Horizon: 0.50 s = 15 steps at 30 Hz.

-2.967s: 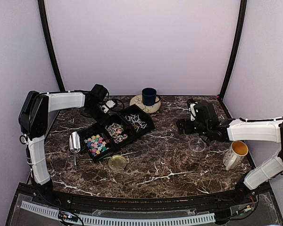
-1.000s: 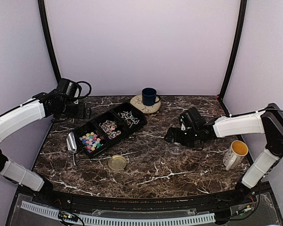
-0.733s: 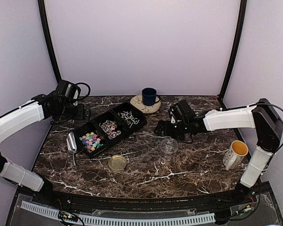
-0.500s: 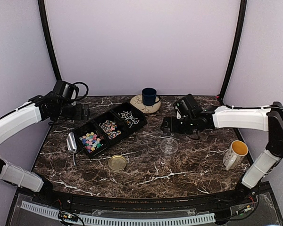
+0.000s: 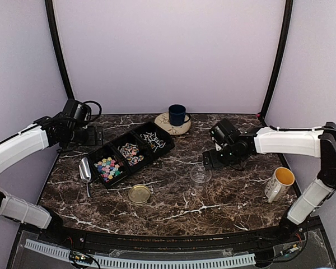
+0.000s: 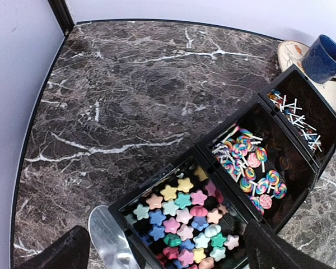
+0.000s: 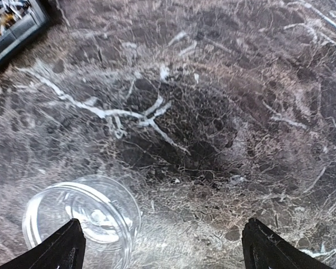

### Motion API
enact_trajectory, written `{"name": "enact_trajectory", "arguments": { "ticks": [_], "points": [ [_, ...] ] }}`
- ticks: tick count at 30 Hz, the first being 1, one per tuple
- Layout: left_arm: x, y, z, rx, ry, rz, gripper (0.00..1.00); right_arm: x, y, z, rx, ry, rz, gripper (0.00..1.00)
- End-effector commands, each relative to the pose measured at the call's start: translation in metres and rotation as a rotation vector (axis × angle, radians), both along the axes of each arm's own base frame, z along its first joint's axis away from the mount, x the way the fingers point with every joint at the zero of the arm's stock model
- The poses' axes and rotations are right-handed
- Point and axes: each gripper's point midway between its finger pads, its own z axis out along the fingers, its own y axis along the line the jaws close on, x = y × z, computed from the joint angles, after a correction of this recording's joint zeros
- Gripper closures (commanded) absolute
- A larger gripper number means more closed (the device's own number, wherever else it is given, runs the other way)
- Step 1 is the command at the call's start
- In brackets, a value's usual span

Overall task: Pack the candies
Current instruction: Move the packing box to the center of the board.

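The left hand [image 6: 168, 249] hovers empty, fingers wide apart. The candies [image 6: 182, 218] lie directly below and ahead of it in the black tray [image 6: 322, 106]: stars nearest, lollipop-like ones next, thin sticks farthest. They look tiny, light, hard and loose, and likely to scatter, so pinching single pieces seems poor. The metal scoop [image 6: 109, 240] beside one finger, taken by its handle, would probably suit better. The right hand [image 7: 159, 246], also spread and empty, hangs over the desk [image 7: 213, 112], with the clear jar [image 7: 81, 218] beside one finger.
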Motion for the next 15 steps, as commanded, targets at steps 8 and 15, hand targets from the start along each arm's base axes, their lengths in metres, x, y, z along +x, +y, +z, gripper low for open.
{"name": "enact_trajectory", "arguments": {
  "ticks": [8, 15],
  "points": [
    [-0.033, 0.052, -0.006, 0.024, -0.011, 0.289, 0.01, 0.005, 0.022, -0.038, -0.028, 0.069, 0.073, 0.02],
    [-0.045, 0.070, -0.028, -0.001, 0.045, 0.366, 0.04, 0.017, 0.042, -0.046, 0.004, 0.067, 0.091, 0.02]
  ]
}}
